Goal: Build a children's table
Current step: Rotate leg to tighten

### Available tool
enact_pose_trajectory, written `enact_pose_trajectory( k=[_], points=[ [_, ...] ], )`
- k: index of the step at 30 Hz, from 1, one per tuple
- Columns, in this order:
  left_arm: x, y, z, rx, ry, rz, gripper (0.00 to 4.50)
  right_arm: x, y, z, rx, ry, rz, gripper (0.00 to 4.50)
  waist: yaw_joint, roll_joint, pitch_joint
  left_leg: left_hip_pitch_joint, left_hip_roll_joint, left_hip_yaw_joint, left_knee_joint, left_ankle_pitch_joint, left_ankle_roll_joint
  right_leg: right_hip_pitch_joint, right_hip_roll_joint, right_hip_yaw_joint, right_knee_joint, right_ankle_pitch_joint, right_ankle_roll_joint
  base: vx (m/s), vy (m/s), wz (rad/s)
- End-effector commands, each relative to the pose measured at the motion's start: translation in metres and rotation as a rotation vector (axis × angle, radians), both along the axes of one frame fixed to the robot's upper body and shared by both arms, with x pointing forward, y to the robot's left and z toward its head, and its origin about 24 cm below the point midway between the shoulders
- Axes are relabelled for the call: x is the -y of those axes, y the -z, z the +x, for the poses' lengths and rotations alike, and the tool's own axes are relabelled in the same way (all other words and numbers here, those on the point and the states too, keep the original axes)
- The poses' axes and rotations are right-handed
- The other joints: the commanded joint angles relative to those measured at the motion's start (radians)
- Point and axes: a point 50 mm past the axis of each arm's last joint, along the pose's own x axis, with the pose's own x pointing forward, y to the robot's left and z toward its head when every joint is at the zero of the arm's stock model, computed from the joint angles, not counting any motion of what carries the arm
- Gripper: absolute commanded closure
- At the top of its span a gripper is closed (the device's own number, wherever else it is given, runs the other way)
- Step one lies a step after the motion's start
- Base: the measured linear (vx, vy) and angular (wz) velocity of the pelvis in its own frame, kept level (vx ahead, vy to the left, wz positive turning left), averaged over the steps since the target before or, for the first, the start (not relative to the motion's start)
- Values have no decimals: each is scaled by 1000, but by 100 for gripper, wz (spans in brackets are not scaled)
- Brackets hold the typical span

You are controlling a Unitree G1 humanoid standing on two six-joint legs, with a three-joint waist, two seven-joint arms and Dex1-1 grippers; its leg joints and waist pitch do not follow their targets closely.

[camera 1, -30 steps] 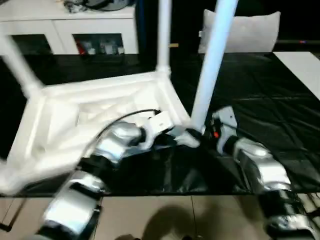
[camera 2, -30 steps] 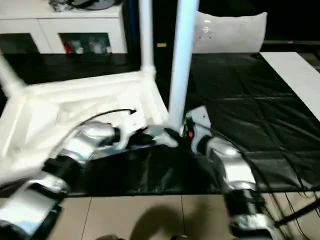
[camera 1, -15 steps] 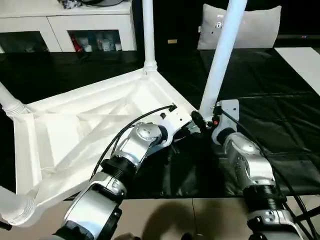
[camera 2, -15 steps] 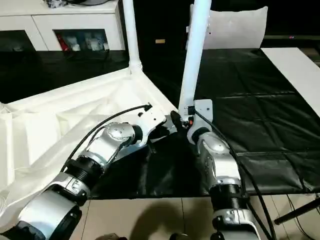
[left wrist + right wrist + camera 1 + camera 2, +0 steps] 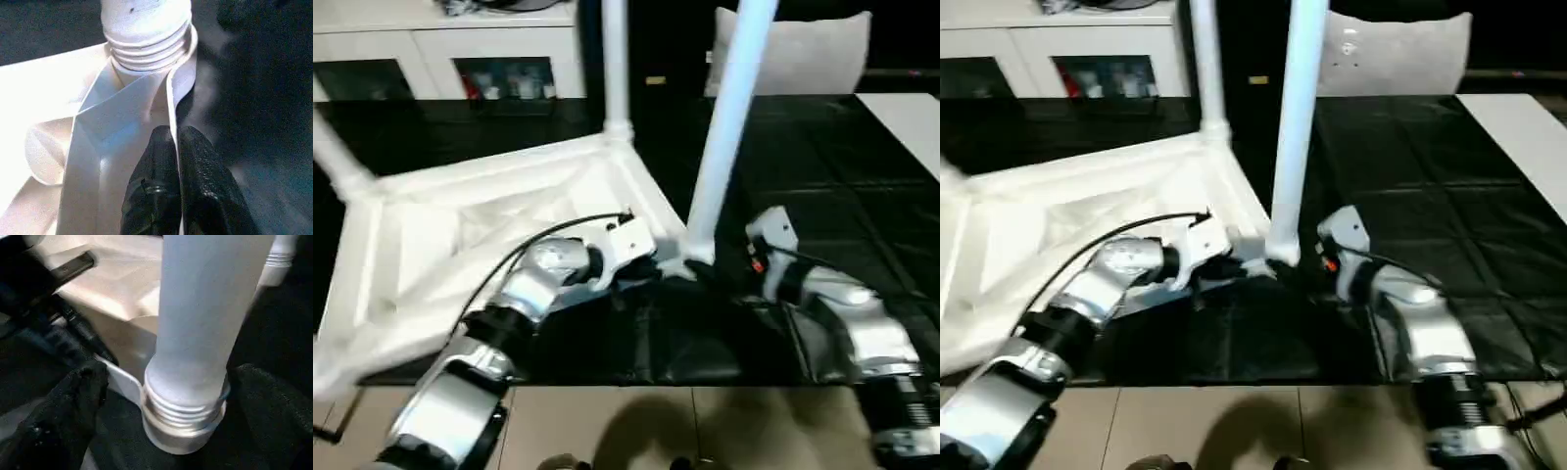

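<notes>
The children's table lies upside down on a black mat, its ribbed white top [image 5: 431, 235] facing up. Three white legs stand in corner sockets: a far one [image 5: 615, 69], a left one [image 5: 337, 157] and a near right one [image 5: 720, 137]. My left gripper [image 5: 173, 134] is shut on the thin rim wall [image 5: 122, 127] just beside that near right socket, below the leg's threaded end [image 5: 146, 44]. My right gripper [image 5: 183, 382] is open, with one black finger [image 5: 83, 387] on each side of the near right leg [image 5: 205, 308] at its base, not clamping it.
The black mat [image 5: 822, 176] covers the work area. A white cabinet with glass doors [image 5: 440, 59] stands at the back left and a pale cushion [image 5: 803, 59] at the back right. A flat white board [image 5: 911, 117] lies far right. Beige floor [image 5: 656, 421] runs along the front.
My right gripper's fingers have spread off the near right leg's base and the right forearm has drawn back a little to the right. The left gripper keeps its hold. The camera has barely shifted.
</notes>
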Motion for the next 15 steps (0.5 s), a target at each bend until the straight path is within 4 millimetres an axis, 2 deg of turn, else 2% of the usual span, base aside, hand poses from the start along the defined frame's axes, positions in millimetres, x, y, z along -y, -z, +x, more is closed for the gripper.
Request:
enact_pose_trajectory(
  k=[1, 7, 9, 11, 13, 15],
  points=[
    [1, -2, -6, 3, 135, 44, 450, -3, -5, -4, 15, -107, -18, 7, 7, -12, -80, 11, 89, -34, -58, -74, 146, 65, -119, 77, -64, -246, -92, 0, 0, 0],
    [-10, -3, -13, -20, 293, 110, 450, -1, -7, -10, 1, -275, -73, 7, 24, -14, -80, 11, 89, -33, -59, -82, 132, 65, -123, 79, -63, -258, -93, 0, 0, 0],
    [-12, -4, -15, -24, 324, 120, 450, -1, -6, -11, -15, -307, -72, 34, 28, -14, -79, 11, 90, -33, -59, -84, 132, 65, -122, 79, -64, -266, -90, 0, 0, 0],
    [-15, -4, -16, -28, 359, 138, 450, -2, -6, -14, -41, -354, -66, 43, 30, -19, -80, 11, 90, -32, -59, -81, 132, 65, -122, 79, -62, -265, -90, 0, 0, 0],
    [-16, -5, -16, -27, 387, 151, 450, -2, -5, -15, -61, -387, -64, 45, 32, -15, -80, 11, 92, -34, -59, -78, 130, 63, -122, 78, -62, -272, -89, 0, 0, 0],
    [-17, -6, -16, -25, 399, 154, 450, -3, -4, -15, -65, -397, -64, 78, 34, -15, -81, 11, 93, -34, -59, -77, 127, 63, -122, 79, -62, -271, -89, 0, 0, 0]
  ],
)
